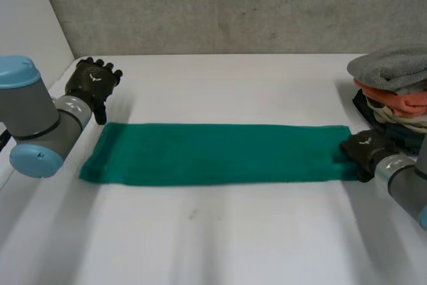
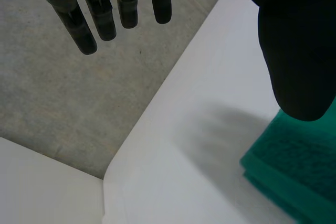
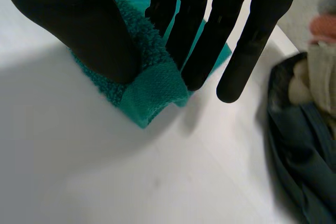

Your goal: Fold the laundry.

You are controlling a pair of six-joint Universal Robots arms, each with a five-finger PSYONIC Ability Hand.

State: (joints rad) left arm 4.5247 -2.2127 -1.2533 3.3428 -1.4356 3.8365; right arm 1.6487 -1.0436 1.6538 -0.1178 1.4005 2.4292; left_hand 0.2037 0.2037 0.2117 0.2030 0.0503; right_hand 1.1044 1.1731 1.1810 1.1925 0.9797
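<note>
A green towel [image 1: 220,153] lies flat on the white table [image 1: 220,231] as a long folded strip running left to right. My right hand [image 1: 365,148] sits on its right end. In the right wrist view the thumb [image 3: 73,19] and straight fingers [image 3: 202,35] pinch a lifted corner of the towel [image 3: 152,93]. My left hand [image 1: 93,83] hovers just beyond the towel's far left corner, apart from it. In the left wrist view its fingers [image 2: 105,14] hang straight and hold nothing, with the towel's corner [image 2: 294,171] below the thumb.
A pile of folded laundry [image 1: 393,91], grey on top with orange and dark pieces under it, stands at the table's right edge, close behind my right hand. Dark cloth from that pile [image 3: 310,145] lies beside my right fingers. A grey wall [image 1: 220,5] backs the table.
</note>
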